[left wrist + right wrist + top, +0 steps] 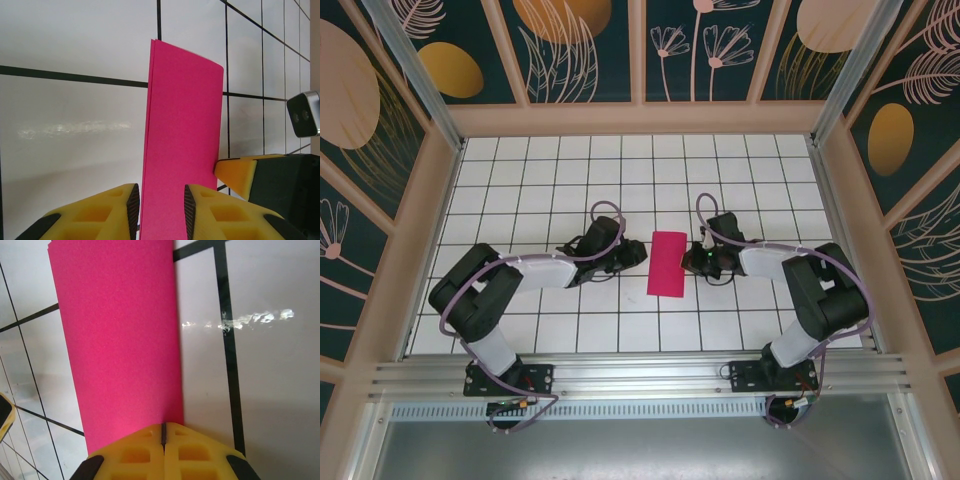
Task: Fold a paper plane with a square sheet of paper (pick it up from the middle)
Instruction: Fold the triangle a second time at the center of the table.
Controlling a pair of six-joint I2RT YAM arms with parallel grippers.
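The square sheet of paper (667, 263) lies on the tiled floor between the arms as a magenta-pink upright rectangle, folded double, with two layered edges along its side in the left wrist view (185, 140). My left gripper (640, 258) is at its left edge. The yellow jaws (161, 210) stand apart there, and the paper's edge shows in the gap close to the left finger, the sheet running on past the right one. My right gripper (693, 262) is at the right edge, jaws shut on the paper's (120, 340) near edge. Its yellow fingertip (239, 174) touches that edge.
The white tiled floor (550, 190) is walled on three sides by patterned panels (640, 50). A metal rail (640, 375) runs along the near edge by the arm bases. The right wrist's camera housing (304, 114) hangs close to the paper.
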